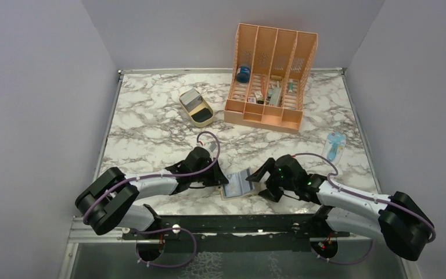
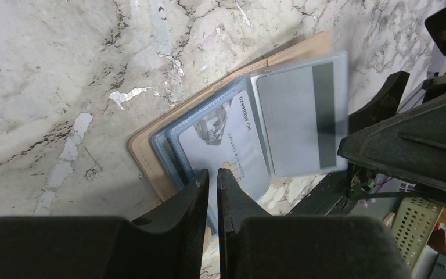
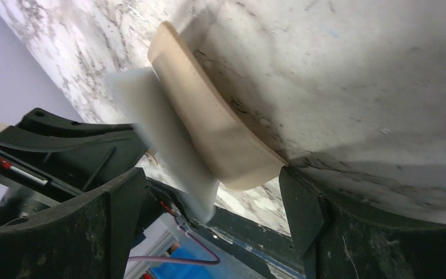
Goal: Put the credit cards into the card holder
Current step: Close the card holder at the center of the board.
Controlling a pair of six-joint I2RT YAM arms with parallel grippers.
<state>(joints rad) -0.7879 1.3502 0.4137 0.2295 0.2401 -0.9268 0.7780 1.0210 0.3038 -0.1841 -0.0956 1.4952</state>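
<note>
The tan card holder [image 1: 237, 186] lies open near the front edge between my two grippers. In the left wrist view its tan cover [image 2: 145, 157] holds light-blue pockets. A silver-grey printed card [image 2: 223, 136] sits in the left pocket. A grey card with a dark stripe [image 2: 299, 119] sits in the right clear flap. My left gripper [image 2: 212, 173] is shut, its tips over the near edge of the printed card. My right gripper [image 3: 209, 180] is open around the raised tan flap [image 3: 209, 122] and a pale inner pocket [image 3: 162, 133]; its right finger [image 3: 296, 197] touches the flap's corner.
A big orange slotted organizer [image 1: 267, 75] stands at the back with small items in it. A tan oval tray [image 1: 197, 109] lies to its left. A light-blue packet [image 1: 334, 145] lies at the right. The table's front rail [image 1: 232, 224] is just below the card holder.
</note>
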